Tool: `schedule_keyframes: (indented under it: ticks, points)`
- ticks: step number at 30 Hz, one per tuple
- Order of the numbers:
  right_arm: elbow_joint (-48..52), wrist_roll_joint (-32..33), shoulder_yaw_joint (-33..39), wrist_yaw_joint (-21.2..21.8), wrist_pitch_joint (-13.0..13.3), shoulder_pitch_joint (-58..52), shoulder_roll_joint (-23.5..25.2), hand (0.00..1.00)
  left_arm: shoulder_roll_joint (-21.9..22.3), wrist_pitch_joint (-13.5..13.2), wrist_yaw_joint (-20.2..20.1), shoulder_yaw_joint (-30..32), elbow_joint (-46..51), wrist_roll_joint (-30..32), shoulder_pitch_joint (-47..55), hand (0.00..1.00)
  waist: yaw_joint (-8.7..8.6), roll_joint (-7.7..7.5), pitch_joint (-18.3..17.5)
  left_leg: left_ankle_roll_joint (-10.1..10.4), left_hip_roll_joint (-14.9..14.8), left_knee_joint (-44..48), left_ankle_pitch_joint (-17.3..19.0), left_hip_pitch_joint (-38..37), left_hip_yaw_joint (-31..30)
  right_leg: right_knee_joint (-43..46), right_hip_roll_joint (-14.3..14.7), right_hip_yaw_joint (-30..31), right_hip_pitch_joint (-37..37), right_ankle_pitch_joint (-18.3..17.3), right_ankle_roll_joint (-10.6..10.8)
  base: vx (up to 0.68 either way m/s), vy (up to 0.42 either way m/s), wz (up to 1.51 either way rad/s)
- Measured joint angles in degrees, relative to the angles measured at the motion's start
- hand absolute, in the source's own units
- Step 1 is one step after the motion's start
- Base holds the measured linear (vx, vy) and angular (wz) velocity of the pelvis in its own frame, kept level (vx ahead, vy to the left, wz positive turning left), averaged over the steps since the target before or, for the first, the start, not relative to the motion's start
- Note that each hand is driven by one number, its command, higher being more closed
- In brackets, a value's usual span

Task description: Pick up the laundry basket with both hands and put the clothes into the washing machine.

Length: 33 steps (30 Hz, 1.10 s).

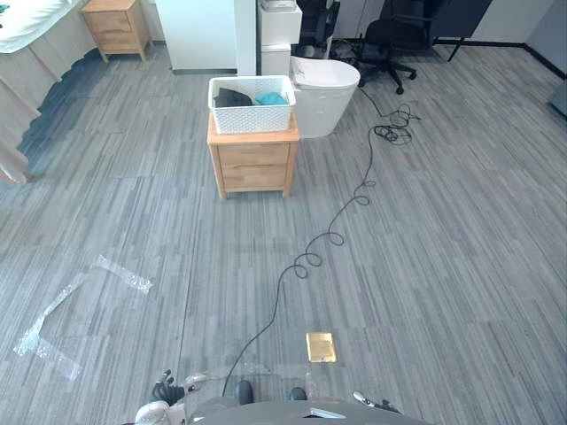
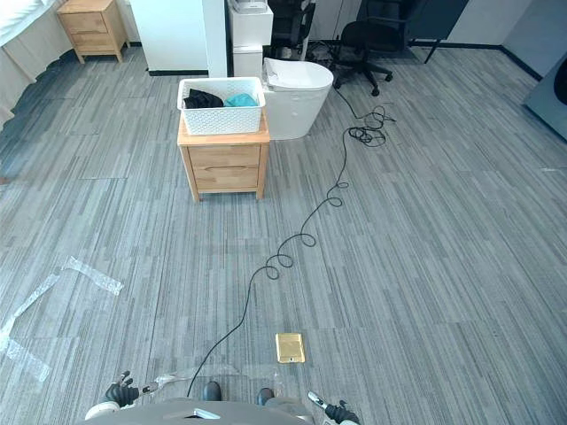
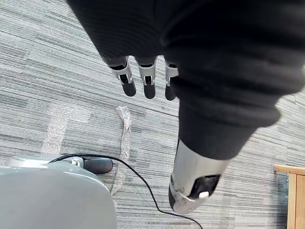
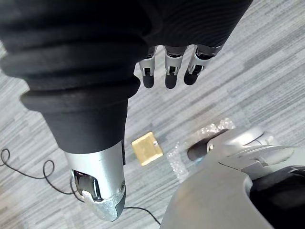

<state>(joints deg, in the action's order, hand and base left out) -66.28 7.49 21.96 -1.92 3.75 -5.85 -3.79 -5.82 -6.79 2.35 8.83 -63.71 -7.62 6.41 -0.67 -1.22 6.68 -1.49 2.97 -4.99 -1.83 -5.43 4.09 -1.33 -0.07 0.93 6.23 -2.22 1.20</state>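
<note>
Judging from how things lie, no part of the task has been carried out; the laundry basket [image 1: 252, 104] is set on a small wooden table [image 1: 254, 164] far across the floor [image 1: 443, 248], well apart from both hands. The white basket covers nearly the whole table top, from edge to edge; the clothes are seen inside it, a dark garment [image 1: 232, 97] toward the left side and a teal garment [image 1: 271, 99] toward the right.

The left robot hand [image 3: 148, 78] is shown hanging above the floor with its fingers straight and loosely spread; nothing is held in it. The right robot hand [image 4: 171, 71] is held the same way, fingers relaxed and empty, above a brass floor plate [image 4: 147, 148]; strips of clear tape [image 1: 124, 274] are stuck to the floor on the left.

A white rounded fixture [image 1: 326, 93] is placed just beside the table at its far right corner, and white units [image 1: 280, 40] are ranged behind it; whether the washing machine is among them cannot be told. A black office chair [image 1: 390, 40] is parked further back.

Everything is judged to be left to do: the table must be approached; the basket must be gripped at both sides and lifted; it must be carried to the machine; the clothes must be put in.
</note>
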Motion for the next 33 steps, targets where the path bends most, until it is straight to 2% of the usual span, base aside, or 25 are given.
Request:
schedule_keyframes:
  ticks: [19, 29, 30, 32, 33]
  points:
    - [-0.01, 0.01, -1.08, -0.01, 0.0, 0.35, 0.04, 0.0, -0.41, -0.2, 0.25, 0.01, 0.03, -0.02, -0.19, 0.0, -0.01, -0.83, 0.88, 0.1, 0.1, -0.02, -0.07, -0.04, 0.04, -0.85, -0.11, -0.27, 0.49, 0.12, 0.2, -0.03, -0.026, 0.0]
    - [-0.02, 0.01, -1.4, 0.02, -0.12, 0.57, -0.04, 0.0, -0.4, -0.21, 1.08, 0.0, 0.14, -0.14, -0.25, 0.0, 0.13, -0.76, 1.13, 0.11, 0.11, -0.03, -0.06, 0.58, 0.49, -0.75, -0.12, -0.07, -0.21, 0.02, 0.35, 0.0, -0.001, -0.01]
    - [-0.01, 0.01, -1.39, 0.01, -0.15, 0.74, -0.03, 0.0, -0.36, -0.22, 1.11, 0.04, 0.25, -0.56, -0.27, 0.0, 0.18, -0.71, 1.49, 0.04, 0.15, 0.02, 0.66, 0.75, 0.7, -0.16, -0.17, 0.09, -0.68, -0.54, 0.67, -0.05, -0.014, -0.08]
    - [0.2, 0.05, -0.96, 0.02, -0.14, 1.22, 0.05, 0.0, -0.34, -0.21, 1.12, 0.07, 0.87, -1.09, -0.05, 0.0, 0.21, -1.12, 1.66, -0.96, 0.42, 0.41, 1.86, 2.0, 3.09, 4.78, -0.81, -0.37, -4.15, -4.15, 1.18, -0.04, 0.0, 0.14]
    - [0.24, 0.05, -0.87, 0.02, -0.15, 1.23, 0.12, 0.0, -0.65, -0.17, 1.07, 0.05, 1.88, -1.17, 0.01, 0.0, 0.03, -1.39, 1.94, -1.26, 0.87, 2.39, 3.02, 2.9, 4.5, 9.43, -2.14, -1.3, -6.53, -6.96, 2.64, 0.07, 0.038, 0.51]
